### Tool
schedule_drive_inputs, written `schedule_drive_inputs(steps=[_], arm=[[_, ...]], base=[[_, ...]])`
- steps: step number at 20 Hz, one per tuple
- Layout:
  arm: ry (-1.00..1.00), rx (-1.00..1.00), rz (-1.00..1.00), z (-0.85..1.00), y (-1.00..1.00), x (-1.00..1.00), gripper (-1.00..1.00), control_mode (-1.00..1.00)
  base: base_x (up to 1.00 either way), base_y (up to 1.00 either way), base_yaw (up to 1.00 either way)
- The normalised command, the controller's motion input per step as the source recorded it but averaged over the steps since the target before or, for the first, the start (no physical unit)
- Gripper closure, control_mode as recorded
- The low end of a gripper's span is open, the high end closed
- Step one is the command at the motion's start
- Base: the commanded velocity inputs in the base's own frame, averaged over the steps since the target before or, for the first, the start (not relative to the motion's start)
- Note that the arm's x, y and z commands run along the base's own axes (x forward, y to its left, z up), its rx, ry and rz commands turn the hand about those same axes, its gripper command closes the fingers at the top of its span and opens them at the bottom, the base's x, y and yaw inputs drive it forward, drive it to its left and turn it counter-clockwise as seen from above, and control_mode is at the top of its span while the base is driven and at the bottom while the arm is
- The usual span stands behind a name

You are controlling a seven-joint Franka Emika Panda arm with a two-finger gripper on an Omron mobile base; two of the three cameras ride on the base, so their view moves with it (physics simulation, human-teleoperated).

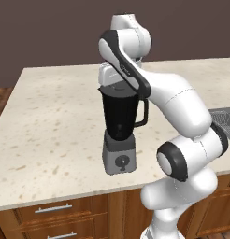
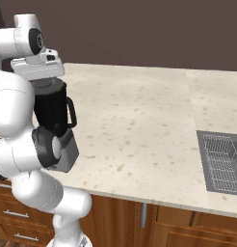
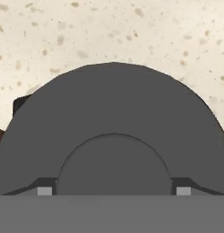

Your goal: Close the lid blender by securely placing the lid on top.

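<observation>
The blender [image 1: 119,122] stands near the counter's front edge, a black jar with a side handle [image 1: 145,114] on a grey base with a dial [image 1: 120,161]. The dark grey lid [image 3: 114,113] lies flat across the jar's mouth [image 1: 118,90]. My gripper [image 3: 114,190] hangs straight down over it. Its fingertips [image 3: 44,190] stand wide apart, either side of the lid's raised round centre, with a thin gap to it. In the right base view the hand [image 2: 38,65] sits right on top of the jar [image 2: 52,112]. The arm hides part of the jar's rim.
The speckled beige counter [image 1: 51,116] stretches to the left of and behind the blender. A sink with a wire rack [image 2: 221,161] is set into the counter far to the right. Wooden drawers [image 1: 53,210] run below the front edge.
</observation>
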Motion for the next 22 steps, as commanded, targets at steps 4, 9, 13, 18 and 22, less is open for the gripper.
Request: schedule_drive_inputs(steps=[4, 9, 13, 18, 22], arm=[[-0.15, -0.03, 0.02, 0.0, 0.0, -0.03, -1.0, -1.0], [-0.11, -0.01, 0.02, 0.0, 0.0, 0.0, -1.0, -1.0], [-0.29, -0.02, 0.02, 0.37, -0.08, -0.51, -1.0, -1.0], [-0.32, 0.04, 0.0, 0.34, -0.31, -0.97, -1.0, -1.0], [-0.28, 0.18, 0.0, 0.0, -0.51, -1.0, -1.0, -1.0]], base=[[0.0, 0.0, 0.0], [0.0, 0.0, 0.0], [0.0, 0.0, 0.0], [0.0, 0.0, 0.0], [0.0, 0.0, 0.0]])
